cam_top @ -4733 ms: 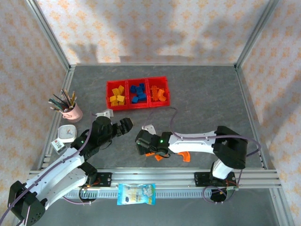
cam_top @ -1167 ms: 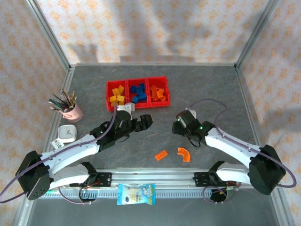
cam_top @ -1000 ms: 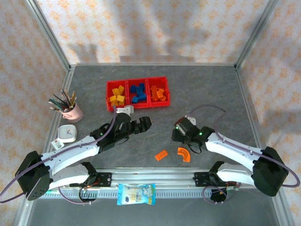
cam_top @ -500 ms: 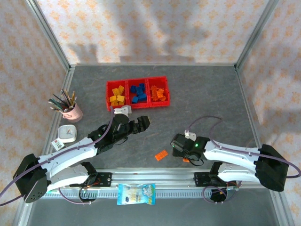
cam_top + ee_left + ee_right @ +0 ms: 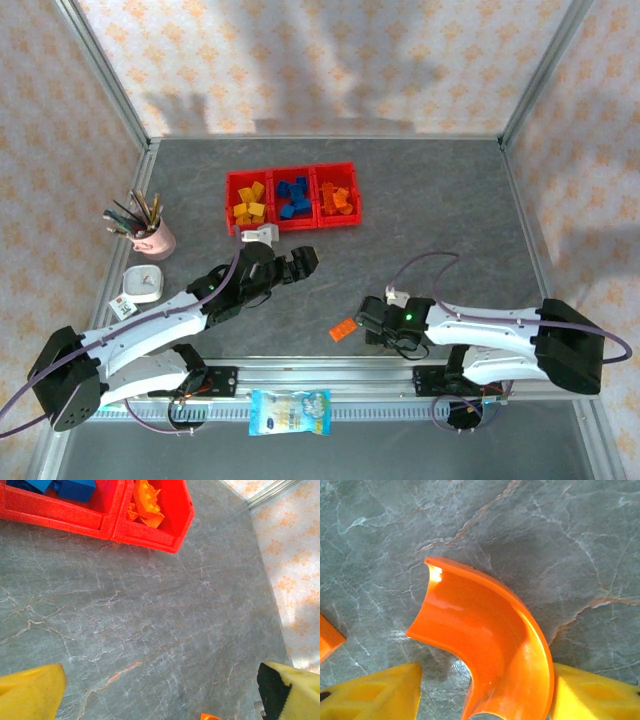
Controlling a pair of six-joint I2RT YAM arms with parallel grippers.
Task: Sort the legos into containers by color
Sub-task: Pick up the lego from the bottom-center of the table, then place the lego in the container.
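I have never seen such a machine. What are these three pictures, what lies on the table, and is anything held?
Two robot arms are bolted to a table, each ending in two fingers. The wide picture looks down from above; the other two come from cameras on the wrists. A red tray holds yellow, blue and orange legos, one colour per bin. A flat orange brick and an orange arc lie loose. The left gripper is open and empty. The right gripper straddles the arc without clamping it, so nothing is held.
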